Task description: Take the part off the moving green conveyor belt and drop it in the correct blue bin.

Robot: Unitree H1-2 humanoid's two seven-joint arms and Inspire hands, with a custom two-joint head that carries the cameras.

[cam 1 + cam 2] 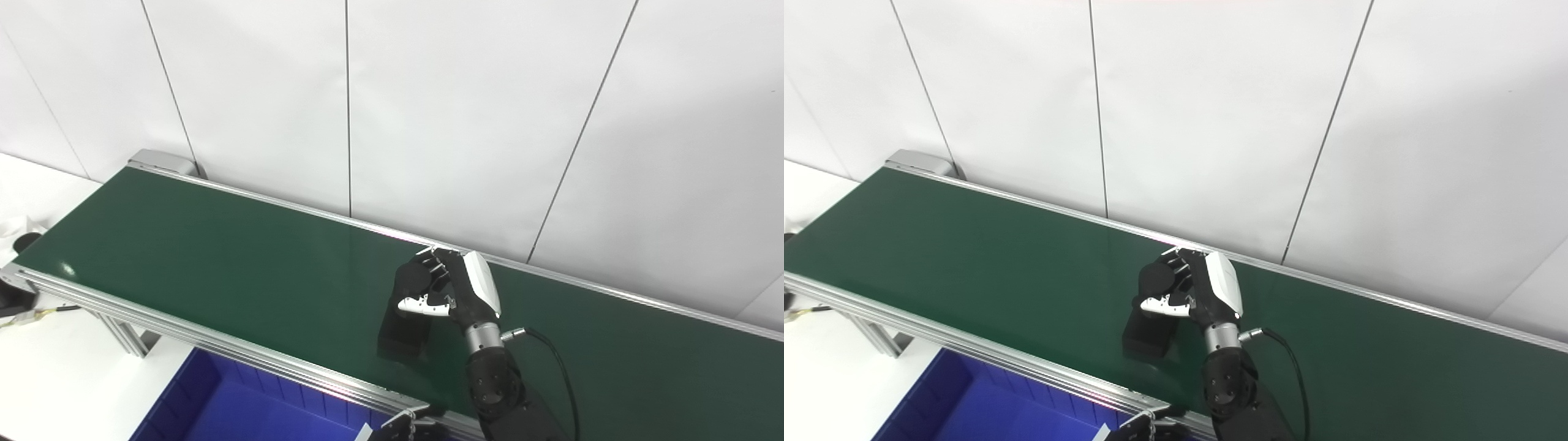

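black part (409, 306) sits on the green conveyor belt (202, 263), right hand (453, 288) curled around its top, left hand (404, 427) barely visible, state unclear.

White panelled room, evenly lit

A white panel wall (465, 104) with thin dark seams fills the back; a white desk (55, 373) sits lower left, carrying a yellow cable (43, 313).

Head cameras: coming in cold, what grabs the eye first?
The right hand over the middle of the green belt, fingers closed around the top of a black part. The belt runs corner to corner against a white wall. At the bottom edge sit a blue bin and the left hand, barely in view.
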